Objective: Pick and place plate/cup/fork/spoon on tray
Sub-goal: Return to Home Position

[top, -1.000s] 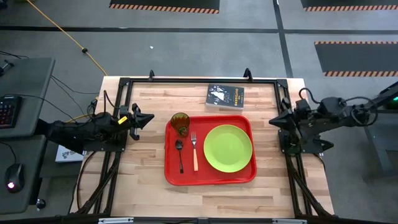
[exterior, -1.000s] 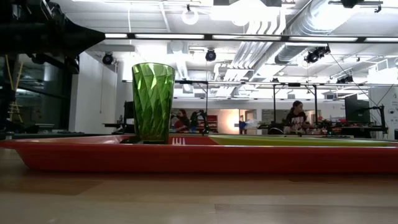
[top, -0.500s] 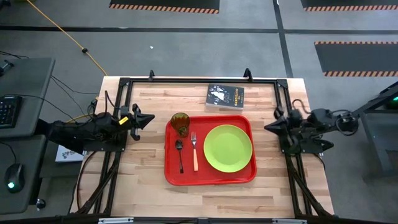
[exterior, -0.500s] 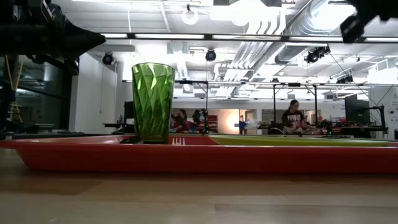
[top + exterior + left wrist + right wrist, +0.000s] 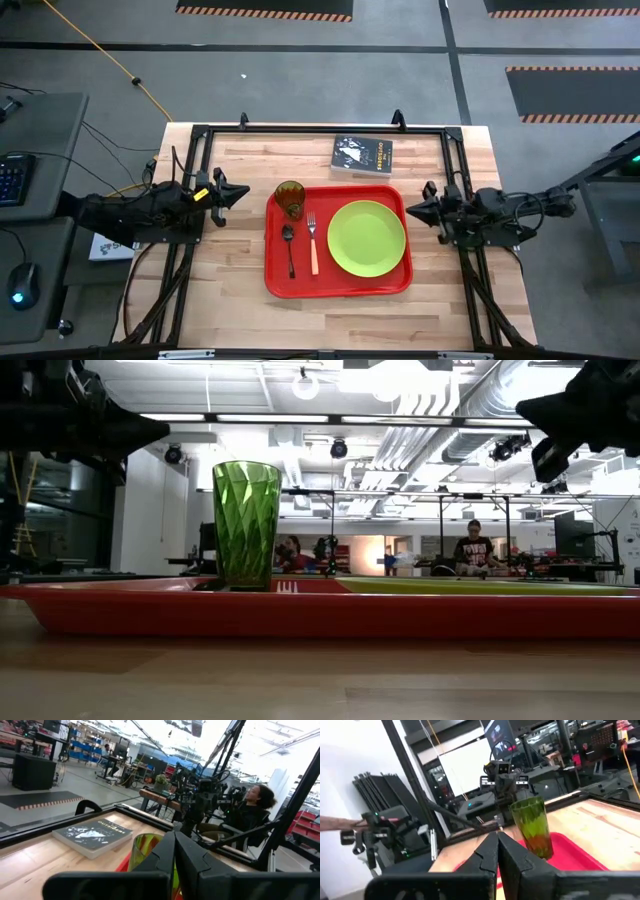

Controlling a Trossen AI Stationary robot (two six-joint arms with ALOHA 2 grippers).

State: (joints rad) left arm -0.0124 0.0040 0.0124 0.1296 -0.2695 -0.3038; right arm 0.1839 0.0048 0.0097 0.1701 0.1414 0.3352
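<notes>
The red rectangular tray (image 5: 340,288) lies flat at the middle of the wooden counter (image 5: 230,270). The round lime-green plate (image 5: 367,238) rests on its right half. The green faceted cup (image 5: 290,199) stands upright in the upper left corner as the high view shows it. Below the cup lie the dark spoon (image 5: 289,247) and the orange-handled fork (image 5: 313,243), side by side, with the fork nearer the plate. The spoon's bowl and the fork's tines point toward the cup.

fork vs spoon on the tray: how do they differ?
The fork has silver tines and an orange handle; the spoon is dark all over. The fork lies beside the plate; the spoon lies on the fork's other side, nearer the cup. Both lie flat on the red tray, roughly parallel, heads toward the book.
</notes>
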